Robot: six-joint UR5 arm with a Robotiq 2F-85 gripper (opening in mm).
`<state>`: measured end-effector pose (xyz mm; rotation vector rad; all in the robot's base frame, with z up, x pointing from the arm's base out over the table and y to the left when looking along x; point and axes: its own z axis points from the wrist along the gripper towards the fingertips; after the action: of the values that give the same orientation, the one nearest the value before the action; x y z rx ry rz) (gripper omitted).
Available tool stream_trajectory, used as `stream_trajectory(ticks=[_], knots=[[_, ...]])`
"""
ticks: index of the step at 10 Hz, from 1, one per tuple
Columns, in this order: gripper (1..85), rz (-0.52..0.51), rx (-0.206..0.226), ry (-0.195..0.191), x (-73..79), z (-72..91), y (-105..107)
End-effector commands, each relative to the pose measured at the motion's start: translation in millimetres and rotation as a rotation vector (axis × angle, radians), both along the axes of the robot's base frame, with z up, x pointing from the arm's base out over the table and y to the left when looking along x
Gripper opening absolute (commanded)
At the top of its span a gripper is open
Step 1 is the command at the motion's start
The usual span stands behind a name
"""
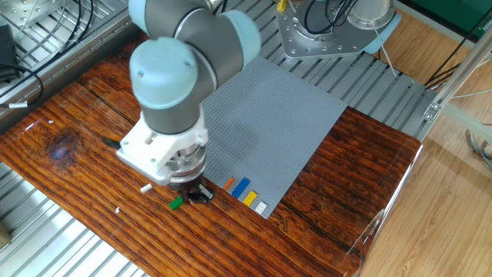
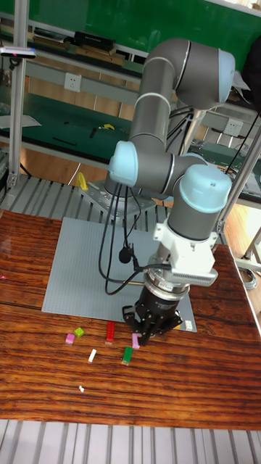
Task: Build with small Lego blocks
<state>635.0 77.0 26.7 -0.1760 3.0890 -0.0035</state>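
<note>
The tool (image 2: 147, 335) hangs low over the loose Lego blocks on the wooden surface (image 1: 338, 185), just in front of the near edge of the grey baseplate (image 1: 284, 115). In the tall fixed view its black fingers point down close to the pink block (image 2: 135, 341), with the green block (image 2: 127, 354) just beside and the red block (image 2: 110, 332) a little to the side. Whether the fingers are spread or closed, and whether they hold something, I cannot tell; the tips are dark and partly hidden.

In the fixed view the arm covers most of the loose blocks; only the green one (image 1: 176, 203) and a white one (image 1: 146, 187) show. On the baseplate corner a short row is already placed: orange (image 1: 228, 184), blue (image 1: 241, 187), yellow (image 1: 250, 198) and white (image 1: 261, 207).

The step in hand seems to be picking one loose block. To do it well, the tool should come straight down with one finger on each long side of the chosen block, not touching its neighbours, because they lie close and slide easily on the smooth wood. The grip should be square, so the block later meets the studs flat.
</note>
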Motion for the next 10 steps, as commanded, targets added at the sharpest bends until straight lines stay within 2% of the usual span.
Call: stream_trajectory(ticks=[1,4,6,7,8,10], knots=[[73.3,0.002,0.022,-0.006,4.9,-4.7,-3],[70.3,-0.002,0.031,-0.014,-0.1,-6.1,-6],[66.0,-0.019,0.031,-0.017,-7.4,-5.1,-7],[60.7,-0.041,0.027,-0.014,-11.5,-4.5,-3],[56.0,-0.051,0.006,-0.016,-13.0,-5.8,-4],[55.0,-0.051,0.009,-0.017,-14.4,-7.9,-2]])
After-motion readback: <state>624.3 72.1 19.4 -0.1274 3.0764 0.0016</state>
